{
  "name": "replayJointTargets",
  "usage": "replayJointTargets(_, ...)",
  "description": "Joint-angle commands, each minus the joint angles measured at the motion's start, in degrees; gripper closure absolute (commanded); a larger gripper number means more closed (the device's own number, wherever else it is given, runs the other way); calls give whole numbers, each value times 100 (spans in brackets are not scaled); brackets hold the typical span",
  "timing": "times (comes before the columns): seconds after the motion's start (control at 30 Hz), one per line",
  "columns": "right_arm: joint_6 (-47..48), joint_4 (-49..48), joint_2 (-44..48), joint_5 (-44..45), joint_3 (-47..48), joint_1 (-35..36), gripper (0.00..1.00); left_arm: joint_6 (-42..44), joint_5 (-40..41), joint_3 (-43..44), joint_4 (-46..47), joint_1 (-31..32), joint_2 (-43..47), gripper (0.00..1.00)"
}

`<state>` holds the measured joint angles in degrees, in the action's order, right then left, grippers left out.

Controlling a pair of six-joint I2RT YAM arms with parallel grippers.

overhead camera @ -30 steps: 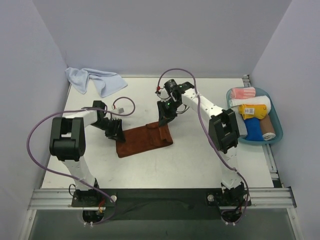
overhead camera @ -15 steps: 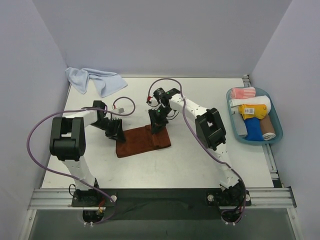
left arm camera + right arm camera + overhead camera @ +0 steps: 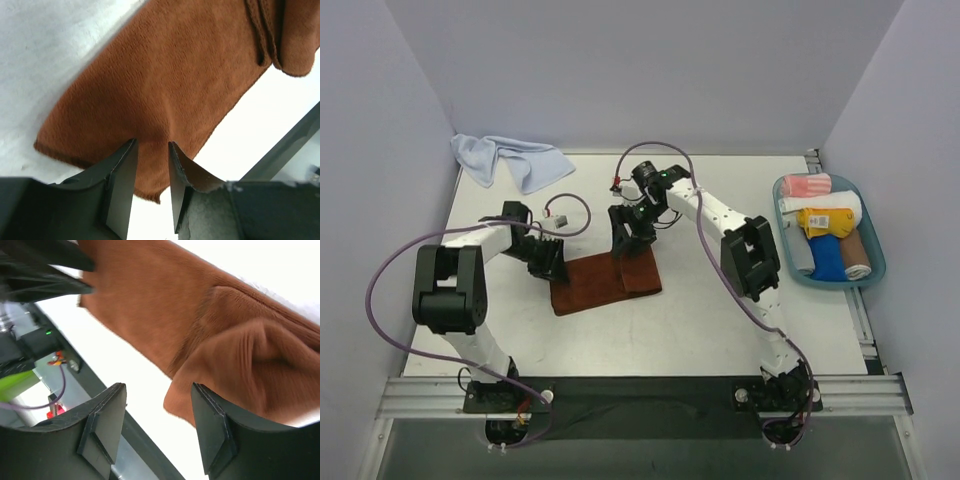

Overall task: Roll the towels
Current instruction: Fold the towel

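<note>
Towel in work: the rust-brown towel (image 3: 588,288) is lying flat on the white table (image 3: 710,330). Its right end is lying doubled over the rest as a folded flap (image 3: 640,273).
Towel edges: the near edge is running slanted, with its left corner nearest to the arm bases. The left edge is lying straight, and the free edge of the flap is lying loose and wavy.
Left gripper (image 3: 152,150): it is sitting at the left edge of the rust-brown towel. The jaws are standing only a narrow gap apart, the hem is lying between them, and the cloth is puckering toward the gap. Whether they are pressing the cloth, I cannot tell.
Right gripper (image 3: 157,395): it is hanging over the far right part of the rust-brown towel, just beside the flap. The jaws are standing wide apart and are holding nothing.
Second towel: the light-blue towel (image 3: 510,160) is lying crumpled, well apart to the far left of the rust-brown towel.
Open room: bare table is showing on the near side of the rust-brown towel. It is also showing on its right side, up to the teal tray (image 3: 878,262) with rolled cloths.
Cable: a purple cable (image 3: 570,212) is looping just beyond the towel's far left corner.
</note>
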<state>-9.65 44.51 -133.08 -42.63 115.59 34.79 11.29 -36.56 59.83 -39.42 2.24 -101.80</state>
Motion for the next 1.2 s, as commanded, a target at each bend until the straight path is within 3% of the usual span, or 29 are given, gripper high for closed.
replayJointTargets(0.0, 420, 190, 976, -404, 130, -322, 46, 260, 157, -50, 40, 109, 555, 59)
replayJointTargets(0.13, 420, 163, 573, -89, 551, -762, 50, 295, 595, -16, -30, 390, 582, 61)
replayJointTargets(0.37, 622, 146, -394, 203, 895, -833, 53, 339, 1212, 213, -250, 742, 30, 64)
replayJointTargets(0.67, 772, 23, -395, -140, -114, -886, 60, 497, 1458, 976, -295, 743, -920, 67)
replayJointTargets(0.93, 561, -390, 703, -736, -2221, -772, 63, 822, 1274, 3111, -470, 944, -2263, 65)
replayJointTargets(1.17, 508, -470, 1564, -1072, -3551, -297, 60, 963, 1089, 5142, -733, 1428, -3109, 49)
